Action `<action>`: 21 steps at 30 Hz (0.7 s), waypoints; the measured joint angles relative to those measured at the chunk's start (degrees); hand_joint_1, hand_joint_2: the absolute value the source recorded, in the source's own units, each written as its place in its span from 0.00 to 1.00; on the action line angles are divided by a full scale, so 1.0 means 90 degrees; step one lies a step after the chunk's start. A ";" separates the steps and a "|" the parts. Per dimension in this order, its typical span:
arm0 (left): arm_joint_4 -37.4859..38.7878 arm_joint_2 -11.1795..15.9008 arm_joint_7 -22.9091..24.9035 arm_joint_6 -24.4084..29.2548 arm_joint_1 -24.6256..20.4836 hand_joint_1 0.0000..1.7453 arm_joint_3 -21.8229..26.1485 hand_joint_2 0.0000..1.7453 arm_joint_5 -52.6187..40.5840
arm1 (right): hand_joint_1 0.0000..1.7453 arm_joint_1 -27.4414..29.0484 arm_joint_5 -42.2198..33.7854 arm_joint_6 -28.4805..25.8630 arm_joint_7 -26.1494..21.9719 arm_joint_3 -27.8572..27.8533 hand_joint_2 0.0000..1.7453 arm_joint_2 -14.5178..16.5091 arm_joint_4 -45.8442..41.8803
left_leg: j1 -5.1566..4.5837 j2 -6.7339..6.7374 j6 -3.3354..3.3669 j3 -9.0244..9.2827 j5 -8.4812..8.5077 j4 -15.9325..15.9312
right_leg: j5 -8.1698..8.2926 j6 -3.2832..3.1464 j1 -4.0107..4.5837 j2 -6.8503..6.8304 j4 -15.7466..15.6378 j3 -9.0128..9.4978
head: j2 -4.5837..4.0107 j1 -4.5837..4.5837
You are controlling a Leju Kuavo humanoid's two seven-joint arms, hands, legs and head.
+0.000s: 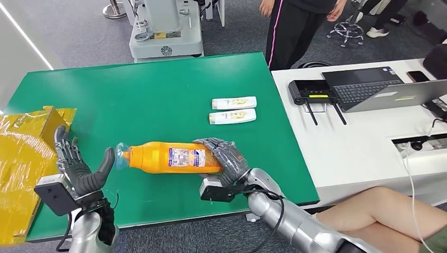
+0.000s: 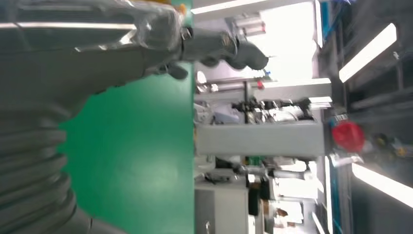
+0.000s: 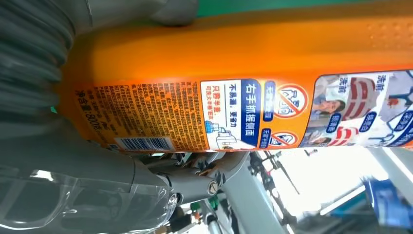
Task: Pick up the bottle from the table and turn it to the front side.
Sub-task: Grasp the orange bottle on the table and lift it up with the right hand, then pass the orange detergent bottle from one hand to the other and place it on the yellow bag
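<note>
Orange bottle (image 1: 168,157) is off the green surface (image 1: 158,95), lying sideways above the table's near half, base wrapped in the right robot hand (image 1: 224,158). The left robot hand (image 1: 79,166) waits open, fingers spread, just beside the cap. Pickup looks done; the printed back label faces up, so the turn remains.
</note>
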 joint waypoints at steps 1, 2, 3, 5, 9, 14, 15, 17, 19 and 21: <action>0.0023 0.0014 0.0009 -0.0018 -0.0002 0.00 0.0002 1.00 -0.0009 | 1.00 0.0088 -0.0065 -0.0112 -0.0125 -0.0104 1.00 0.0047 -0.0120 | 0.0000 0.0003 0.0000 -0.0001 0.0000 0.0000 | -0.0001 -0.0001 0.0000 0.0003 0.0000 -0.0002 | 0.0000 0.0002; 0.0053 0.0022 0.0018 -0.0039 0.0002 0.00 0.0001 1.00 -0.0018 | 1.00 0.0161 -0.0139 -0.0224 -0.0250 -0.0201 1.00 0.0101 -0.0244 | 0.0000 0.0007 0.0000 -0.0001 0.0000 0.0000 | -0.0001 -0.0001 -0.0001 0.0007 0.0000 -0.0004 | 0.0000 0.0001; 0.0087 0.0027 0.0027 -0.0060 0.0008 0.00 -0.0002 1.00 -0.0019 | 1.00 0.0221 -0.0203 -0.0315 -0.0343 -0.0291 1.00 0.0160 -0.0360 | 0.0000 0.0013 0.0000 -0.0001 0.0000 0.0000 | -0.0001 -0.0002 -0.0001 0.0012 -0.0001 -0.0007 | 0.0000 -0.0001; 0.0146 0.0028 0.0028 -0.0096 0.0007 0.00 -0.0017 1.00 -0.0017 | 1.00 0.0346 -0.0309 -0.0445 -0.0459 -0.0455 1.00 0.0240 -0.0548 | 0.0000 0.0016 0.0000 0.0000 0.0000 0.0000 | -0.0001 -0.0002 -0.0001 0.0014 -0.0001 -0.0007 | 0.0000 0.0001; 0.0253 0.0025 0.0088 -0.0188 -0.0012 0.00 -0.0056 1.00 -0.0009 | 1.00 0.0616 -0.0330 -0.0593 -0.0470 -0.0676 1.00 0.0297 -0.0846 | 0.0000 0.0016 0.0000 -0.0001 0.0000 0.0000 | -0.0001 -0.0002 -0.0001 0.0013 -0.0001 -0.0008 | 0.0000 0.0001; 0.0389 0.0027 0.0237 -0.0433 -0.0124 0.00 -0.0086 1.00 0.0115 | 1.00 0.0898 -0.0310 -0.0647 -0.0421 -0.0805 1.00 0.0297 -0.1152 | 0.0000 0.0017 0.0000 -0.0001 0.0000 0.0001 | -0.0001 -0.0002 -0.0001 0.0013 -0.0001 -0.0008 | 0.0000 0.0000; 0.0412 0.0027 0.0255 -0.0487 -0.0150 0.00 -0.0086 1.00 0.0141 | 1.00 0.0937 -0.0310 -0.0653 -0.0412 -0.0815 1.00 0.0297 -0.1202 | 0.0000 0.0017 0.0000 -0.0001 0.0000 0.0001 | -0.0001 -0.0002 -0.0001 0.0013 -0.0001 -0.0008 | 0.0000 0.0000; 0.0458 0.0028 0.0286 -0.0610 -0.0195 0.00 -0.0086 1.00 0.0190 | 1.00 0.0993 -0.0316 -0.0673 -0.0413 -0.0835 1.00 0.0297 -0.1284 | 0.0000 0.0017 0.0000 -0.0001 0.0000 0.0001 | -0.0001 -0.0002 -0.0001 0.0013 -0.0001 -0.0008 | 0.0000 0.0000; 0.0511 0.0031 0.0327 -0.0828 -0.0234 0.00 -0.0086 1.00 0.0252 | 1.00 0.1023 -0.0355 -0.0697 -0.0475 -0.0866 1.00 0.0300 -0.1356 | 0.0000 0.0017 0.0000 -0.0001 0.0000 0.0001 | -0.0001 -0.0002 -0.0001 0.0013 -0.0001 -0.0008 | 0.0000 0.0001; 0.0571 0.0033 0.0360 -0.1091 -0.0263 0.00 -0.0100 1.00 0.0291 | 1.00 0.1020 -0.0446 -0.0721 -0.0591 -0.0919 1.00 0.0314 -0.1416 | 0.0000 0.0018 0.0000 -0.0001 0.0000 0.0001 | 0.0000 -0.0002 -0.0001 0.0014 -0.0001 -0.0008 | 0.0000 0.0001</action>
